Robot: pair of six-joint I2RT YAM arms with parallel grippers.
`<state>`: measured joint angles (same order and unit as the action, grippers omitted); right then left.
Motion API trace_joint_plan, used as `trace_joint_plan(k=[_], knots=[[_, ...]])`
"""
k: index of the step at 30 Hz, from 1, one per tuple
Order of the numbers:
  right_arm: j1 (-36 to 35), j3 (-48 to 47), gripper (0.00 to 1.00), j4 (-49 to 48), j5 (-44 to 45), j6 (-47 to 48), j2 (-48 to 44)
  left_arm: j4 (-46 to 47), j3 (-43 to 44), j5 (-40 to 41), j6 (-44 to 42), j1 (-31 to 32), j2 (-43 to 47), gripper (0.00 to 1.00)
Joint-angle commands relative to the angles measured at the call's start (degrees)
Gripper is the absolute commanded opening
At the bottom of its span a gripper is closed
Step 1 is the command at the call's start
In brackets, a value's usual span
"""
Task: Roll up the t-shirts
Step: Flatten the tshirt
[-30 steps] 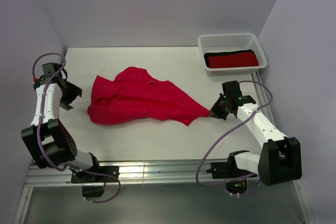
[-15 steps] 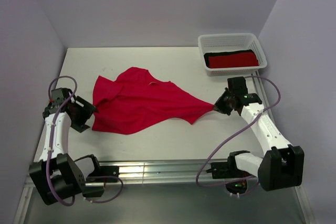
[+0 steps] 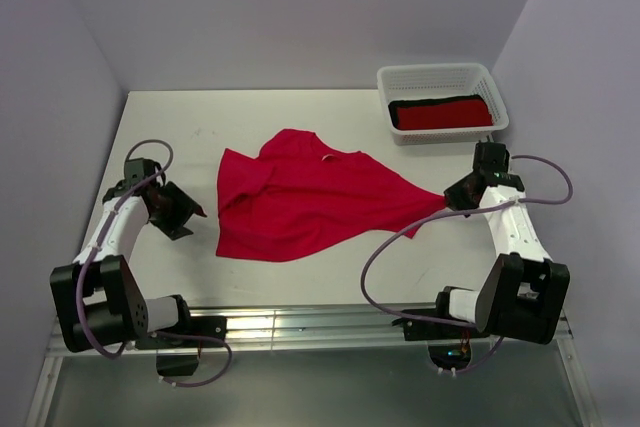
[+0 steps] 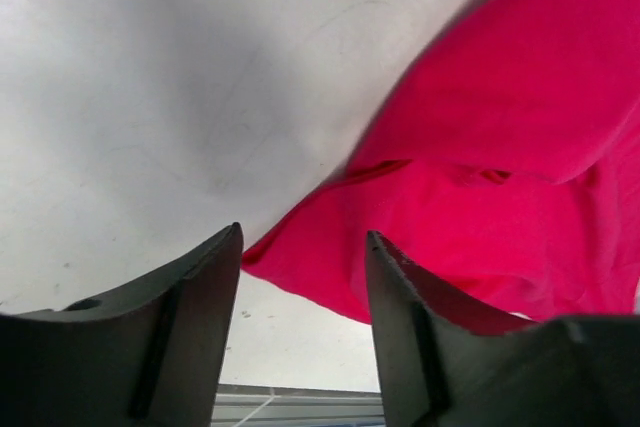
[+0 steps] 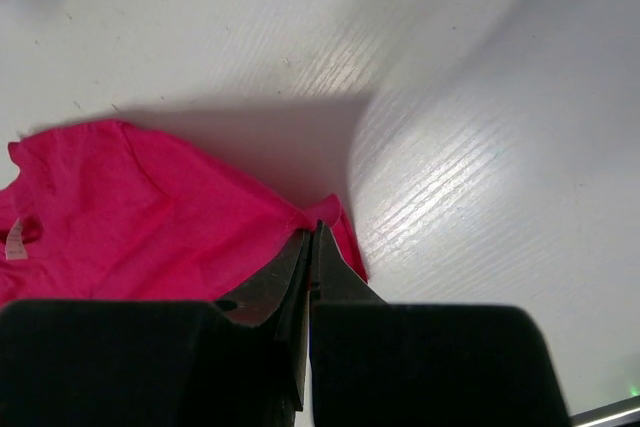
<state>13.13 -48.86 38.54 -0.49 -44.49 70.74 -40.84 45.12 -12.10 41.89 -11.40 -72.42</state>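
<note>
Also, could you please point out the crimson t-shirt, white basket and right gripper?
crimson t-shirt (image 3: 310, 202), top view, mid body.
white basket (image 3: 436, 71), top view, far rim.
right gripper (image 5: 312, 230), right wrist view, between fingertips.

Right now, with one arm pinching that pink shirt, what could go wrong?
The right gripper pinches only the very tip of the pink t-shirt, so the cloth might slip out. The shirt lies wrinkled with folded edges, so it could roll up lumpy. The left gripper hangs open just short of the shirt's edge and might miss it.
</note>
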Motion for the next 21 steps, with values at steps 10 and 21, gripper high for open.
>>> trace_joint_plan(k=[10, 21], knots=[[3.13, -2.99, 0.00, -3.74, 1.37, -1.21, 4.84, 0.17, -0.30, 4.44, 2.22, 14.30, -2.73, 0.52], [3.22, -2.38, 0.00, -5.32, -0.74, -2.71, 5.46, -2.15, -3.28, 9.04, 8.55, 15.27, -3.25, 0.56]])
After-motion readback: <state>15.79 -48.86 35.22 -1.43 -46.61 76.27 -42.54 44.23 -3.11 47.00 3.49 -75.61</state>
